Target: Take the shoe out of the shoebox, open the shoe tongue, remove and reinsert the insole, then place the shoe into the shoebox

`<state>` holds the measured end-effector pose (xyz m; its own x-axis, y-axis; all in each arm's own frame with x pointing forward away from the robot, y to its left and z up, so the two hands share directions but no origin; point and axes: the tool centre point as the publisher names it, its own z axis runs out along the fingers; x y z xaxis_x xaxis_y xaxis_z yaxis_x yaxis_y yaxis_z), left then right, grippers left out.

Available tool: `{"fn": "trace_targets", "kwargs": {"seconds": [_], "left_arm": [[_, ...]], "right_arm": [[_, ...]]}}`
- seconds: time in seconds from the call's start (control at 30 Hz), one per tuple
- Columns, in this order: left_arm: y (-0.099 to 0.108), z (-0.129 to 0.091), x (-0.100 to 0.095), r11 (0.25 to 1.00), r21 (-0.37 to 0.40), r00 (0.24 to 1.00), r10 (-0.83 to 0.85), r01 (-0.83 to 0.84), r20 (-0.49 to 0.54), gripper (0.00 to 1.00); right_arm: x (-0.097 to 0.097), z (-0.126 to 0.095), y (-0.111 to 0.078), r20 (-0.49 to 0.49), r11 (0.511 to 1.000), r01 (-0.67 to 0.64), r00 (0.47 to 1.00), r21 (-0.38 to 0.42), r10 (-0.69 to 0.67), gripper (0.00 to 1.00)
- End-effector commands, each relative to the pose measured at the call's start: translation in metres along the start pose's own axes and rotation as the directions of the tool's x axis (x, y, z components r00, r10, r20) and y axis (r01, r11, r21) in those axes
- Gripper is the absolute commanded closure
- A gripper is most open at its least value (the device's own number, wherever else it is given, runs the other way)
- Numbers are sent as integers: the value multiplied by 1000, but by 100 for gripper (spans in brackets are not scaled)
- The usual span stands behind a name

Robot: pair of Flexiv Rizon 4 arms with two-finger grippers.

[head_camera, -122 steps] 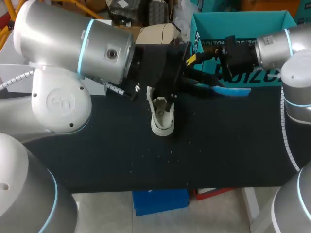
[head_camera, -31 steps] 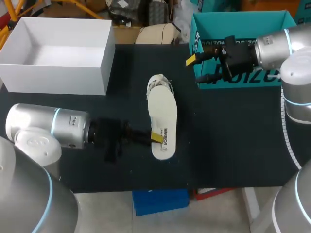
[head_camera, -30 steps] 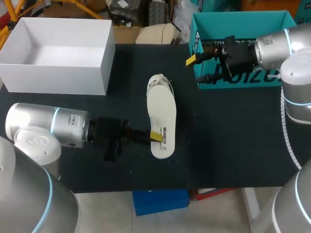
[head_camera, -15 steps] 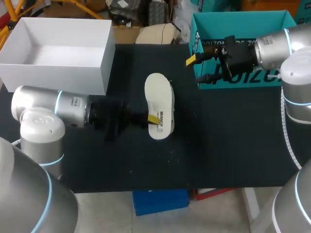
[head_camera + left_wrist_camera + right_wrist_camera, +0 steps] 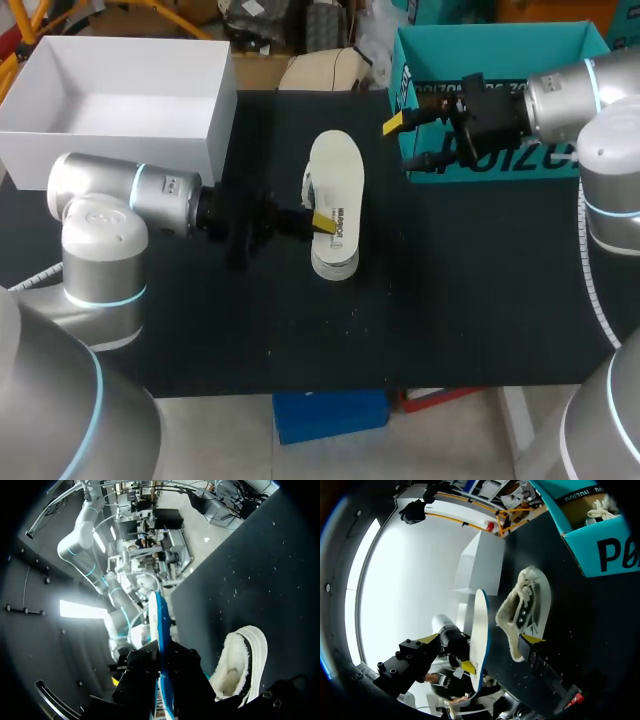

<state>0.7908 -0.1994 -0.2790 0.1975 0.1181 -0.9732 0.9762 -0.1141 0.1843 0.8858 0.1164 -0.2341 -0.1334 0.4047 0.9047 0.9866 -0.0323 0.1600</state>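
Left jaws clamped on insole (image 5: 335,185), at side edge by heel print. Insole flat above shoe (image 5: 335,266), gap between them. Right jaws spread wide, empty, well right of shoe.

Insole likely light, thin, floppy: edge pinch may let far end droop, so grip nearer middle seems steadier for reinsertion.

Shoe soft, fleece-lined, light. May slide unless braced at heel.

Desk (image 5: 480,300) dark and matte.

White shoebox (image 5: 120,100) open, behind-left of shoe. Teal box (image 5: 540,160) behind-right of shoe.
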Motion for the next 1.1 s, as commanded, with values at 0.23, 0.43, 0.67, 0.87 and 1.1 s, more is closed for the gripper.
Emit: {"fn": "trace_targets", "kwargs": {"seconds": [0.23, 0.43, 0.67, 0.87, 1.1], "left_arm": [[1, 0, 0, 1000, 4, 1000, 2, -2, -2, 100], [1, 0, 0, 1000, 4, 1000, 2, -2, -2, 100], [1, 0, 0, 1000, 4, 1000, 2, -2, -2, 100], [1, 0, 0, 1000, 4, 1000, 2, -2, -2, 100], [1, 0, 0, 1000, 4, 1000, 2, -2, -2, 100]], "right_arm": [[0, 1, -1, -1, 1000, 0, 1000, -2, 0, 0], [-6, -1, -6, -12, 1000, 3, 1000, 6, -3, 0], [-7, 9, -17, -79, 1000, 17, 997, 10, -16, 0], [-3, 34, -28, -127, 999, 24, 992, 36, -19, 5], [-1, 59, -35, -158, 999, 15, 987, 40, -9, 31]]}}
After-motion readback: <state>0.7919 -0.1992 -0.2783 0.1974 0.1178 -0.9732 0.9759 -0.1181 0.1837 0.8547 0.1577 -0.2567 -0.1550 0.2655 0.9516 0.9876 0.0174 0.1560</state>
